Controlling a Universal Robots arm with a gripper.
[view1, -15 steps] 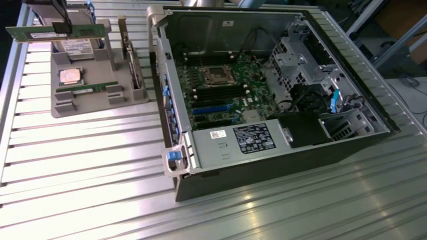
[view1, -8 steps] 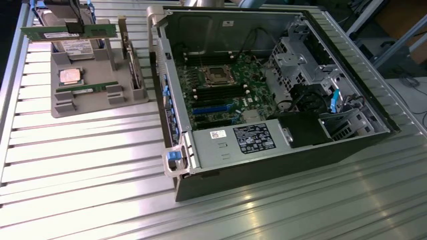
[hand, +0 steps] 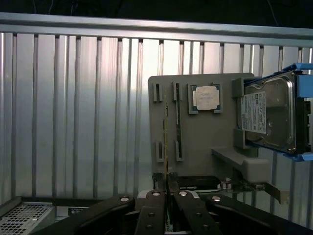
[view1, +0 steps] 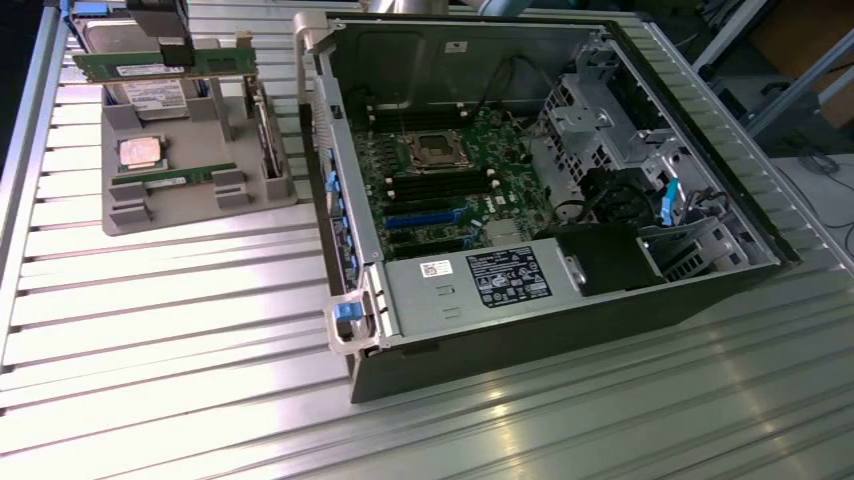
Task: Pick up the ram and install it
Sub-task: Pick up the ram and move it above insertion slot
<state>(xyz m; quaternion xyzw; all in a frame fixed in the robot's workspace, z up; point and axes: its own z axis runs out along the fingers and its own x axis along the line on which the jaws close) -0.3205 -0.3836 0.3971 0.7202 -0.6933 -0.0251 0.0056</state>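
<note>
Exterior view: gripper [view1: 171,48] nearly closed, pinching ram [view1: 127,66], lifted high over tray's [view1: 187,207] near side, well apart from case [view1: 534,330]. Wrist view: ram [hand: 167,142] edge-on between jaws, spare stick [hand: 178,122] in tray. Pickup done; install remains.

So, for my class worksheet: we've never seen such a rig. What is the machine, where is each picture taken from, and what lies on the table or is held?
It is one robot arm ending in a gripper. One picture comes from a camera standing off the arm; the other from a camera on its wrist. On the ribbed metal table sit an open computer case and a grey tray holding a CPU chip, a hard drive and a spare memory stick. The gripper is shut on the ram, a thin green memory stick, above the tray.
</note>
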